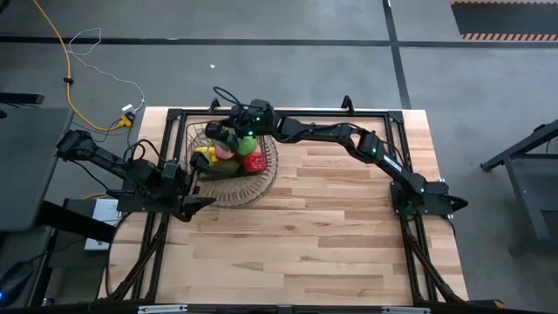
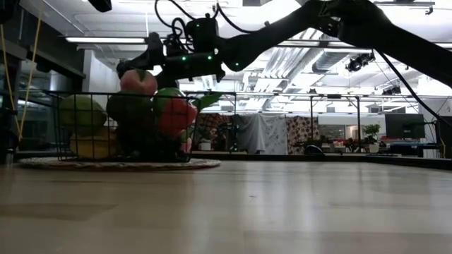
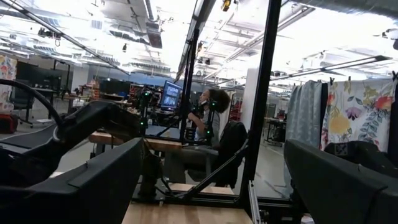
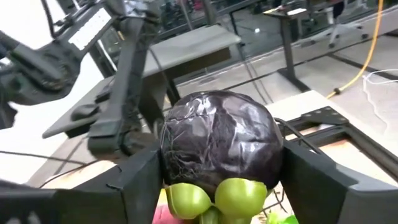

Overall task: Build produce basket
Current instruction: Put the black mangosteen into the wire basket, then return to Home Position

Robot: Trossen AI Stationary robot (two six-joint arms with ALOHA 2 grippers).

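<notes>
The right gripper (image 1: 228,133) hovers over the basket (image 1: 261,185), upper left of centre in the high view, with its fingers (image 4: 140,180) closed on either side of a dark purple piece of produce. To finish this placing well, the piece should probably come down into a free hollow among the produce, and the fingers should spread only once it rests, since a round piece let go high on the heap could roll out over the rim. The left gripper (image 1: 193,202) waits at the surface's left edge, just beside the basket, its fingers (image 3: 99,186) wide apart and holding nothing. The basket already holds a heap: green (image 2: 82,113), red (image 2: 175,116), pink (image 2: 138,82) and yellow (image 1: 206,157) pieces. The held piece looks crinkled and glossy; two light green lobes (image 4: 214,196) show below it, perhaps produce in the heap, though the wrist view leaves that unclear.
</notes>
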